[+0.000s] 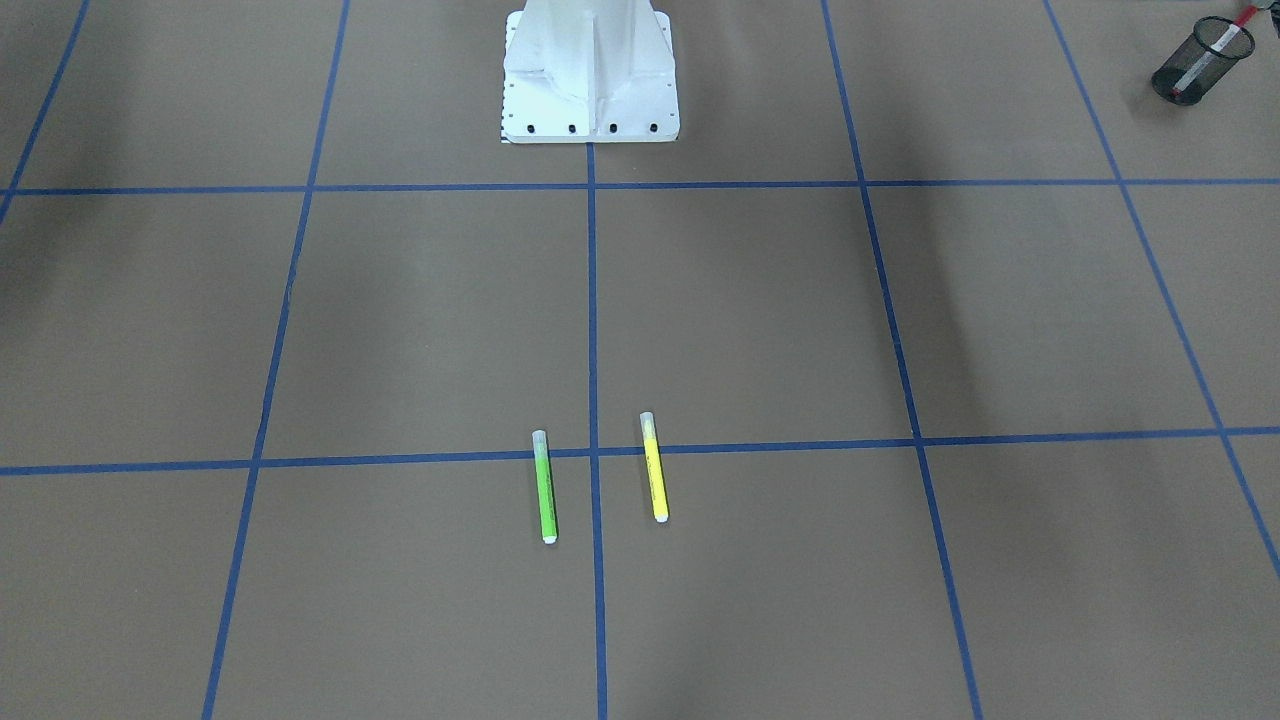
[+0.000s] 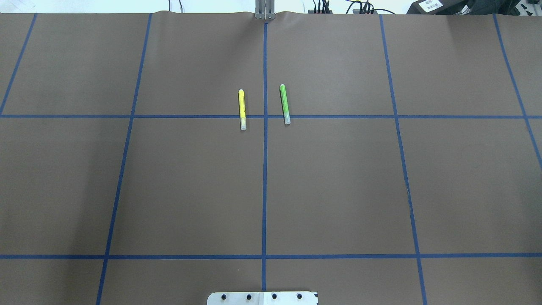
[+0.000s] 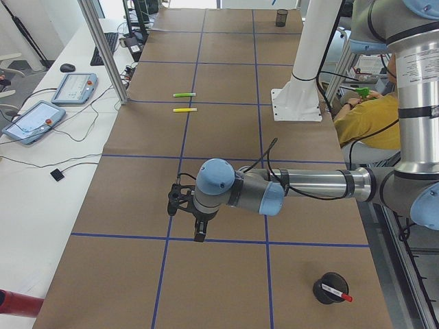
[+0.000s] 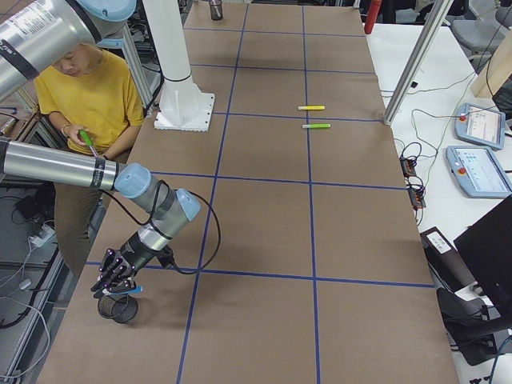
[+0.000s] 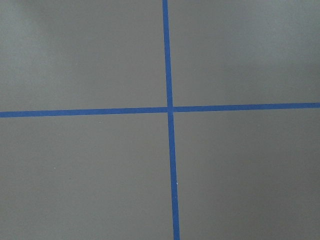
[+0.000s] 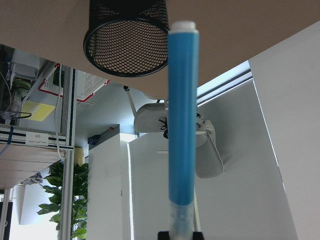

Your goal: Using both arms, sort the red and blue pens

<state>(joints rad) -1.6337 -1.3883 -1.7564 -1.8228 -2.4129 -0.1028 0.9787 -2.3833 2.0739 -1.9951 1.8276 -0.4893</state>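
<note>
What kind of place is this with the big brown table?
Most likely a robot lab or workshop: a jointed robot arm reaches over a table gridded with blue tape, and control tablets sit wired on a side bench.

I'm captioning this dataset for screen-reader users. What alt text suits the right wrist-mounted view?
A blue pen, gripped at its clear-capped end by the right gripper at the bottom edge, runs up the frame's middle. Its white end sits beside the open mouth of a black mesh cup on the brown table.
</note>
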